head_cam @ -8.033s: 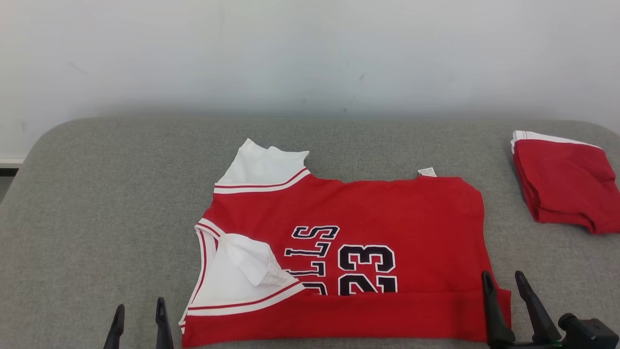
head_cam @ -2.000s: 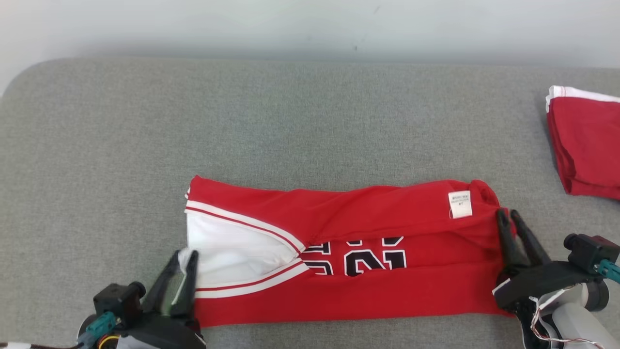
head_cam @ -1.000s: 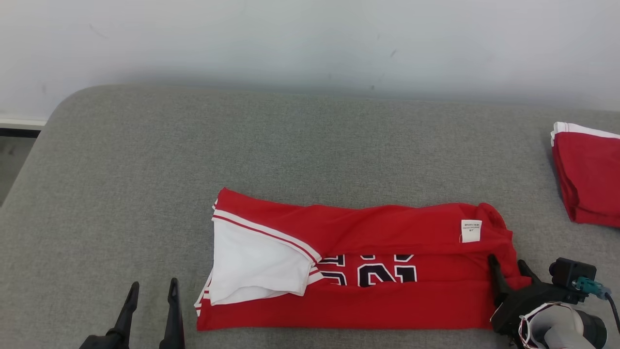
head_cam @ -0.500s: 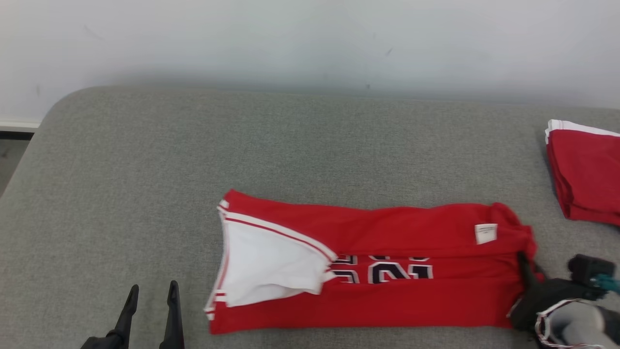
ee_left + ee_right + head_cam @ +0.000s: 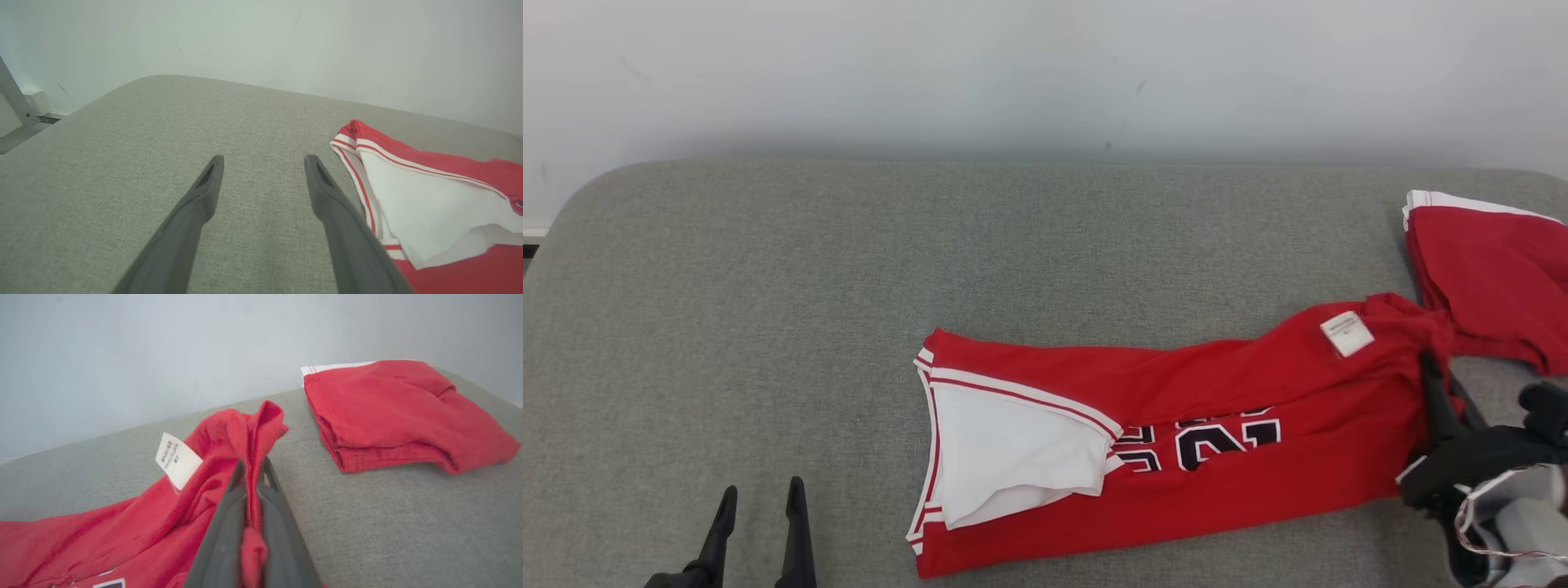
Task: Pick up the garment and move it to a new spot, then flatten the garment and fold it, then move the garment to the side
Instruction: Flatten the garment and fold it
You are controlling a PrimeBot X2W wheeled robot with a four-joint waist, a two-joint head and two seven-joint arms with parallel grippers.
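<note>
- The right hand is clenched on one end of the garment. The garment lies as a long folded strip on the counter, running from that hand toward the left hand.
- The left hand is released and empty, near the strip's white-trimmed end but apart from it.
- The lengthwise fold looks done, so the next move is probably to carry the pinched end across toward the left hand.
- Count: two hands, one garment in work, one folded pile just beyond the right hand, one white label.
</note>
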